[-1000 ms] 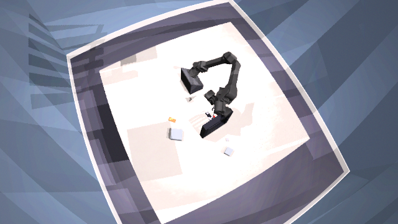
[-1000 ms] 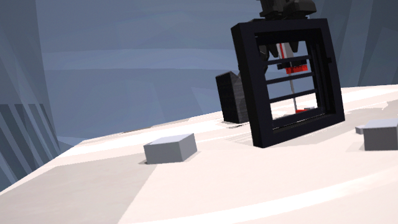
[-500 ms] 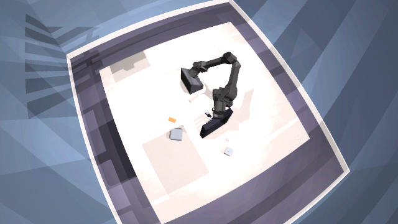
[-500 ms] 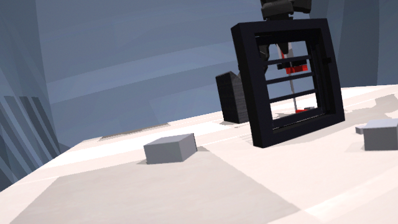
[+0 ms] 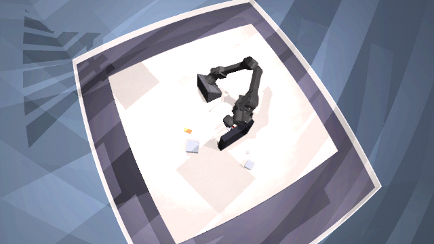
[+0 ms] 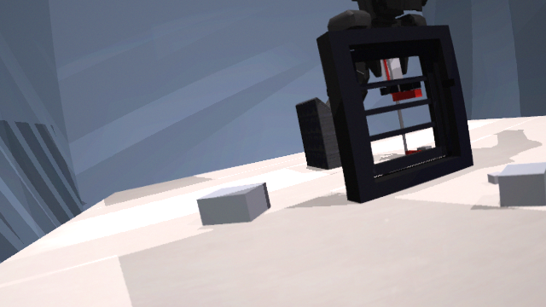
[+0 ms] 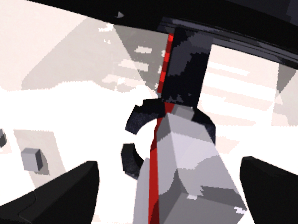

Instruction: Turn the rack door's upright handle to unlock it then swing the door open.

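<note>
The dark rack frame (image 5: pixel 237 136) (image 6: pixel 350 128) stands upright. The door's crossbars (image 6: pixel 380 111) show within its opening, and the door looks closed. The upright handle (image 6: pixel 396 67) (image 7: pixel 192 155) is light grey with a red stripe, and stands at the door's far side in the exterior view. My gripper (image 5: pixel 231 127) (image 6: pixel 390 70) (image 7: pixel 170 169) is open, with a finger on each side of the handle. In the wrist view, gaps show between the handle and both fingertips. How far the handle is turned is not clear.
A dark ribbed box (image 5: pixel 208 91) (image 6: pixel 317 134) stands at the arm's other end. A larger grey block (image 5: pixel 192 146), a smaller grey block (image 5: pixel 249 165), a tiny block (image 5: pixel 247 152) and an orange piece (image 5: pixel 188 130) lie on the table around the frame. The arm reaches the handle from behind the frame in the exterior view.
</note>
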{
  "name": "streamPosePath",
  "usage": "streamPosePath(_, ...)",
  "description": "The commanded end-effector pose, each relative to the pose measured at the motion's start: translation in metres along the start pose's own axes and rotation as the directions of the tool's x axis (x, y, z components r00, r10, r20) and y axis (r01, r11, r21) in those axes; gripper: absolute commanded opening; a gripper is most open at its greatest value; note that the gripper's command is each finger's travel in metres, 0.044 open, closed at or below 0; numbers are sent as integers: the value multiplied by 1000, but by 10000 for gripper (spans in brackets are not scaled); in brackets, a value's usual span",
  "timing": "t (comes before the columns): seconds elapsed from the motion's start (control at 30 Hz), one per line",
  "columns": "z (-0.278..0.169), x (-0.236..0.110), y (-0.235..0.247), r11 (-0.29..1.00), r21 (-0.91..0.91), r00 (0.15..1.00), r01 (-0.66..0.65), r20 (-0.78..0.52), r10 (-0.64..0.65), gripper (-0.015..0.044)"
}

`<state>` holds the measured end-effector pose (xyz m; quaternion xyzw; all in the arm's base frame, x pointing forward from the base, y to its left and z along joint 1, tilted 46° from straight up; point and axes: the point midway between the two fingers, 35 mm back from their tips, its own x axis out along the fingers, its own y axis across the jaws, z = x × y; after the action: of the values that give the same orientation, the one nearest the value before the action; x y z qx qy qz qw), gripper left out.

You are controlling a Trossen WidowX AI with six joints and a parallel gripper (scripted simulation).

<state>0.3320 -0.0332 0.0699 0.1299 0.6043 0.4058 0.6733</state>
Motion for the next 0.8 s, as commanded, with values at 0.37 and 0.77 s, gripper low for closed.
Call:
streamPosePath(0.37,0,0,0,764,646,1000,-3,3,2,297)
streamPosePath(0.77,0,0,0,271,963,1000,-4,3,2,297)
